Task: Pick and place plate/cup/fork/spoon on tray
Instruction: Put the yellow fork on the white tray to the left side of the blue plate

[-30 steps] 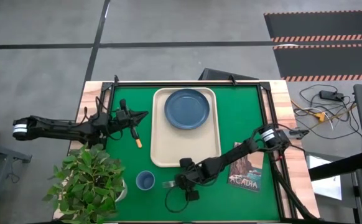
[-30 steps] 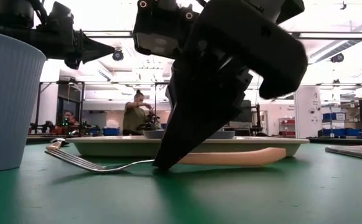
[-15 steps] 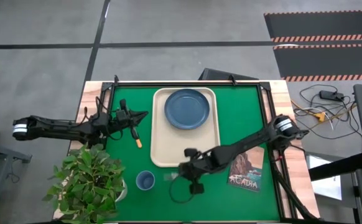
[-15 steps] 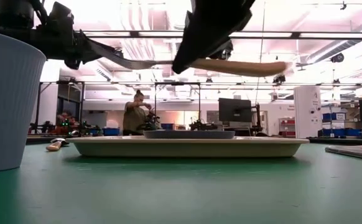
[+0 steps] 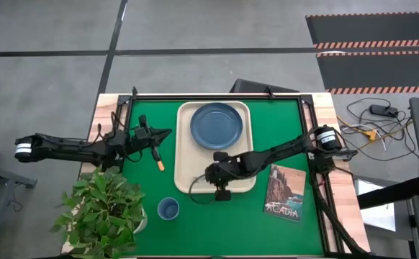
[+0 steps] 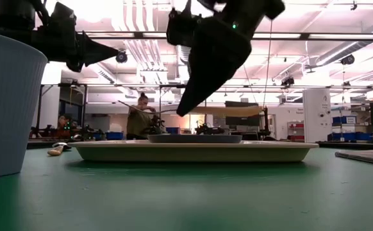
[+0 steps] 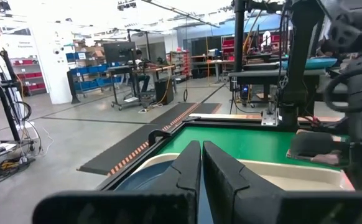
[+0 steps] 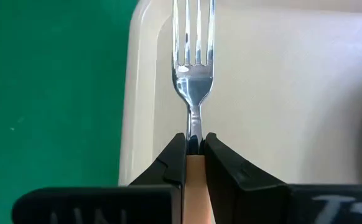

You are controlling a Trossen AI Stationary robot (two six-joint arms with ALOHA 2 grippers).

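Observation:
The cream tray (image 5: 195,173) lies on the green mat, with the dusty-blue plate (image 5: 216,126) on its far half. My right gripper (image 5: 215,178) is above the tray's near half, shut on the fork (image 8: 193,62), which also shows level in the low view (image 6: 238,111). The blue cup (image 5: 168,208) stands on the mat near the tray's near left corner. The spoon (image 5: 158,162) lies on the mat left of the tray. My left gripper (image 5: 159,135) hovers shut and empty above the mat, just beyond the spoon. My right gripper pinches the fork between its two fingers where the wooden handle meets the metal neck (image 8: 195,158). The fingers (image 6: 196,90) slant down from above and lie across the fork. The fork hangs level, clear above the tray, with its tines (image 8: 193,31) near the tray's left rim.
A potted plant (image 5: 101,208) in a white pot (image 6: 7,102) stands at the table's near left corner. A printed book (image 5: 285,193) lies on the mat right of the tray. A person (image 6: 138,119) is far off in the room behind.
My right gripper has lifted the fork off the mat by the tray's near edge and carried it toward the far edge, over the tray's near half. The fork has stayed level and now hangs a little lower than half a second ago.

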